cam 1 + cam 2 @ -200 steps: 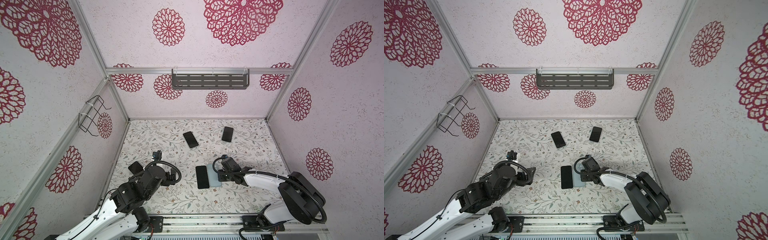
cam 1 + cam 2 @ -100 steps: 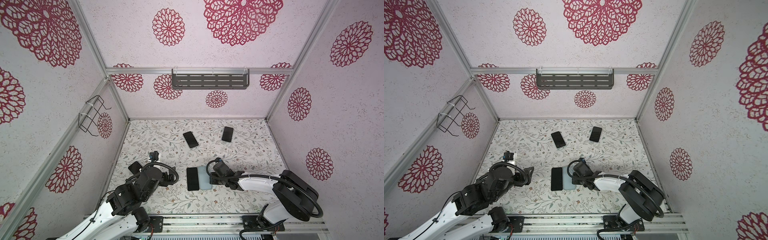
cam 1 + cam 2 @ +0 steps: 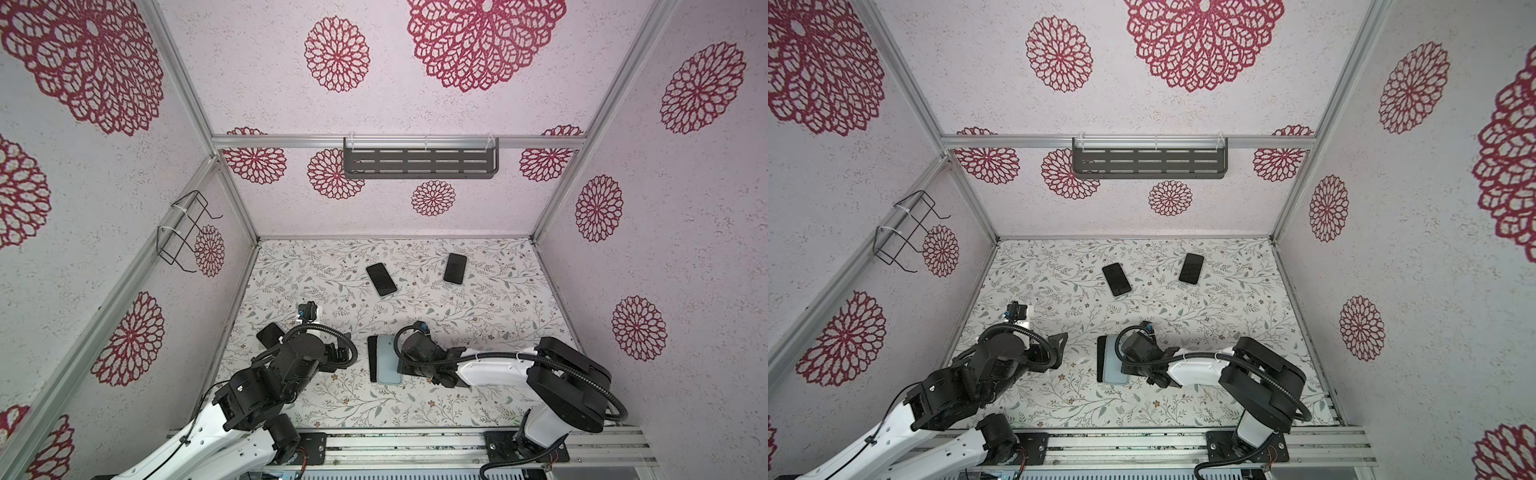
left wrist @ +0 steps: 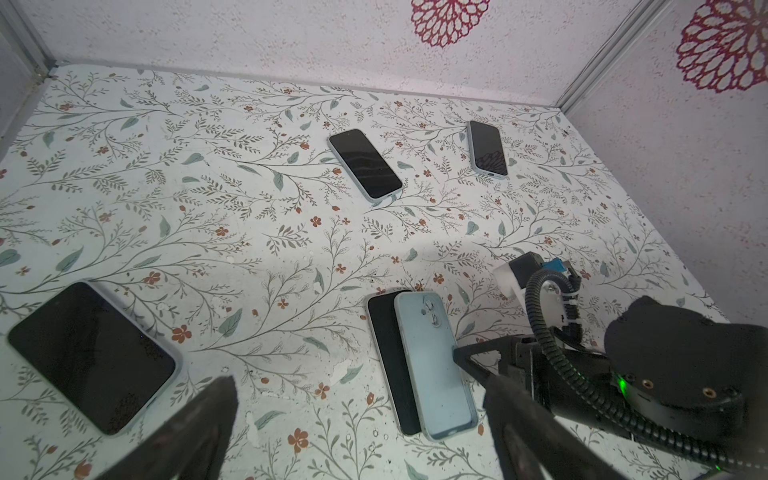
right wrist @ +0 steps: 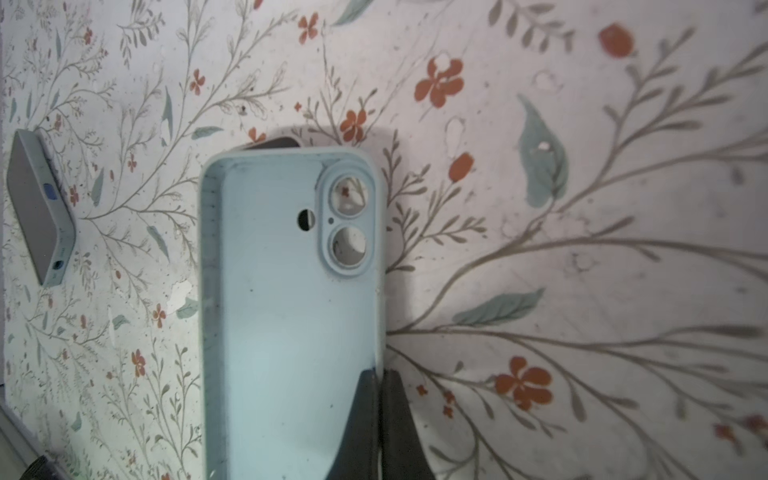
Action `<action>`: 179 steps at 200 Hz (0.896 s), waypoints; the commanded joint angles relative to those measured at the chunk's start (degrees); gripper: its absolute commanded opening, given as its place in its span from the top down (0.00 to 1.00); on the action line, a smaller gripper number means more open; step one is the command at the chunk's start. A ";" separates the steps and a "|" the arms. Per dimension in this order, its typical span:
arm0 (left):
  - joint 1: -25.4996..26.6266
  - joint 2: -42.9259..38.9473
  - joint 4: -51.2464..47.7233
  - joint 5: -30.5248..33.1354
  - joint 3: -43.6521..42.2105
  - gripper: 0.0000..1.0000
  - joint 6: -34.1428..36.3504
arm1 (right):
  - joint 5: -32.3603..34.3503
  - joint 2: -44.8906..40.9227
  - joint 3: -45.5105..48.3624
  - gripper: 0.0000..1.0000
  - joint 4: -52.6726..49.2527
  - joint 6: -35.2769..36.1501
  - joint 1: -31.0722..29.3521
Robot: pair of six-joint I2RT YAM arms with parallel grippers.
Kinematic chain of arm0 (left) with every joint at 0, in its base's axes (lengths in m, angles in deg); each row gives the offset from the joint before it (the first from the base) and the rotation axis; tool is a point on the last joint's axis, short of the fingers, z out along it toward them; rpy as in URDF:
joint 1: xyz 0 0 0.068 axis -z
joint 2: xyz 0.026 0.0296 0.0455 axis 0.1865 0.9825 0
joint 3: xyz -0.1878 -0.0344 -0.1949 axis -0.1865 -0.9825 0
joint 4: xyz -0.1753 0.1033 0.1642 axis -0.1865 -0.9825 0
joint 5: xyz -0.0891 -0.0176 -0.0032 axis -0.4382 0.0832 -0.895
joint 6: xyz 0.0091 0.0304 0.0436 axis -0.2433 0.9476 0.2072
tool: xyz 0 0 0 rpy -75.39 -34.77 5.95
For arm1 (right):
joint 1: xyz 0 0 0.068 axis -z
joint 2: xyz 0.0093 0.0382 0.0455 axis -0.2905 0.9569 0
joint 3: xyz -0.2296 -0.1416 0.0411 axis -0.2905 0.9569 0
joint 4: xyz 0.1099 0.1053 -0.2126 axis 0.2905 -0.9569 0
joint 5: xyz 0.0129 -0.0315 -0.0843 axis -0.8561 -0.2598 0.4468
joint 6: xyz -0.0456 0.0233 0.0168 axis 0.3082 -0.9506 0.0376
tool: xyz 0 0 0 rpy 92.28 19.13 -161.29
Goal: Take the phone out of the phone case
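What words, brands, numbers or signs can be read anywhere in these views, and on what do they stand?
None can be read.
The light blue phone case is plain.
The black phone and the other phones show only dark screens.
The grey wall shelf bears no visible marking.

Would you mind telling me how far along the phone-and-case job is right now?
Done: the phone is out; the pale blue case is empty, the table showing through its camera holes. In hand: the right fingers pinch the case's side wall; the left fingers are open. Left: the case partly covers the phone, so it probably needs pulling clear.
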 commanded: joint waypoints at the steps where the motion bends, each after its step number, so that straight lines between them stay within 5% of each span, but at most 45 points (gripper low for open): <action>1: -0.78 -0.22 1.16 -0.50 0.87 0.03 -0.50 | 5.43 -3.36 -2.19 0.97 -8.18 1.88 0.92; 63: -0.73 0.49 2.42 -2.12 0.96 0.03 -0.72 | 9.42 -3.54 -4.37 0.99 -21.06 9.66 3.09; 179: -0.62 1.35 3.34 -3.01 1.66 0.03 -1.19 | 3.73 3.85 -8.30 0.96 -11.85 5.17 -0.35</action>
